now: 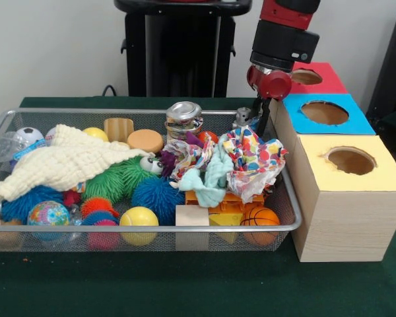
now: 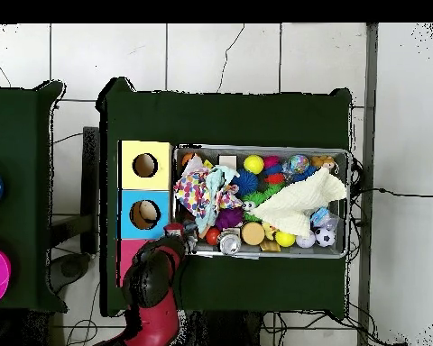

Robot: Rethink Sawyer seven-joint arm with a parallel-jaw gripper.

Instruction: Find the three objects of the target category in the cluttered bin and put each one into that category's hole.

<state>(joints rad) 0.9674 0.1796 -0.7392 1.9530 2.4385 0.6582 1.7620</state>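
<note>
The wire mesh bin [image 1: 152, 228] is full of toys and cloths. My gripper [image 1: 260, 121] hangs over the bin's far right corner, beside the wooden box; in the overhead view [image 2: 179, 236] the arm covers most of it. A small greyish see-through thing [image 1: 243, 117], perhaps a wrinkly bottle, sits right beside the gripper; I cannot tell if it is held. A see-through bottle with a blue label [image 1: 12, 148] lies at the bin's far left, next to a small soccer ball [image 1: 30, 136]. The red-faced hole [image 1: 306, 76] is behind the gripper. A third see-through bottle shows beside the globe ball at the bin's near left.
A shiny metal can [image 1: 183, 117] stands at the bin's far rim. A cream cloth [image 1: 72, 162], a patterned cloth [image 1: 254, 158], fuzzy balls and blocks fill the bin. The blue-faced hole [image 1: 325, 112] and yellow-faced hole [image 1: 351, 160] lie nearer the camera.
</note>
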